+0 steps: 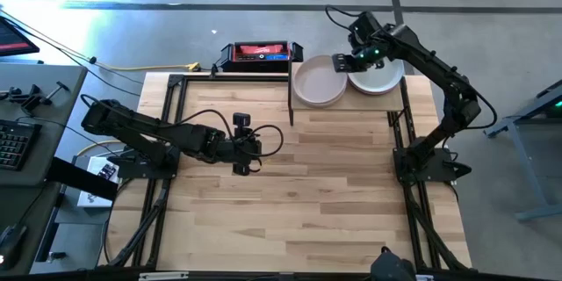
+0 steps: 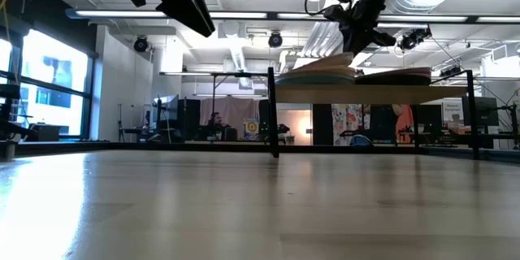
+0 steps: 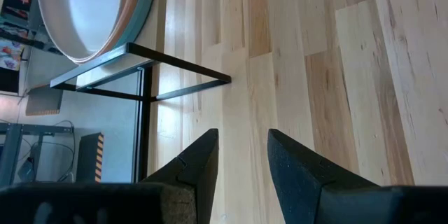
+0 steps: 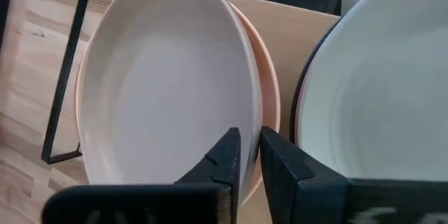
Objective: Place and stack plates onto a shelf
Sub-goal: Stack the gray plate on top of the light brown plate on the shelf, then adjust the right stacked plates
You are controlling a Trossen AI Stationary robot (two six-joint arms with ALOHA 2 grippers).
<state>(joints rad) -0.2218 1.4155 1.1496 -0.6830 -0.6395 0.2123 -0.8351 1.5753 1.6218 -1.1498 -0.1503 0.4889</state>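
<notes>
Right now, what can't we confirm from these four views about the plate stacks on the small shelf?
- Plate count: in the high view the top round cream plate and round white plate cover their stacks; the low view sees them only edge-on.
- Light-wood shelf surface: mostly hidden under plates.
- Right gripper: nearly closed over the cream plate's rim; contact unclear.
- Left gripper: open, holding nothing.

Small raised light-wood shelf on thin black frame (image 1: 369, 104) sits at the far right corner of the large wooden surface (image 1: 307, 193). Two stacks of round shallow plates lie side by side on it: left stack (image 1: 319, 85), right stack (image 1: 378, 79). Right gripper (image 1: 340, 63) hangs over the left stack's rim. Left gripper (image 1: 243, 145) hovers left of centre, well apart from the shelf.
</notes>
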